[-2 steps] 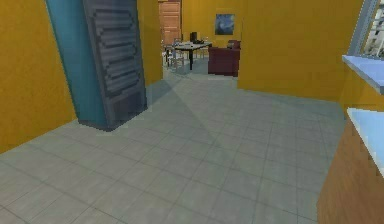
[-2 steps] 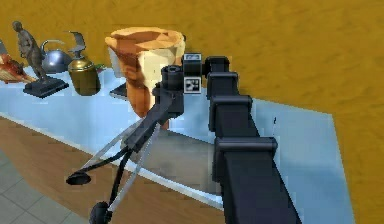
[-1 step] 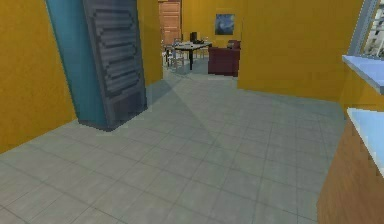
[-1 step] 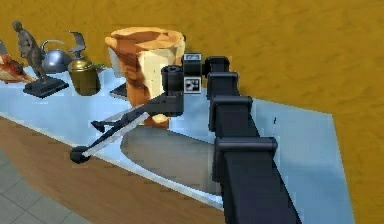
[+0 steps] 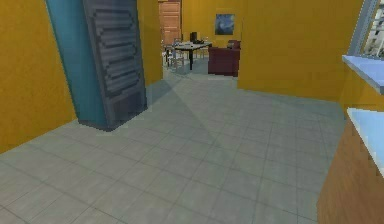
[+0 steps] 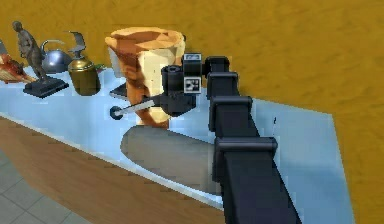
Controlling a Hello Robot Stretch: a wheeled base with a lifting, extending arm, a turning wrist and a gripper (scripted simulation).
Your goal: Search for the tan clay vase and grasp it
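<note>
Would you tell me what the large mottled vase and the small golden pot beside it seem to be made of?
The vase looks like unglazed clay: matte tan with orange-brown blotches. The pot seems polished brass: dark gold with bright glints, possibly glazed ceramic.

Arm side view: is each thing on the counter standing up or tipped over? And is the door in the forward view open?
tan clay vase: upright on the counter
gripper: near the vase; cannot tell whether it holds anything
gold jar: upright
kettle: upright
statue: standing on its dark base
door: closed
</note>
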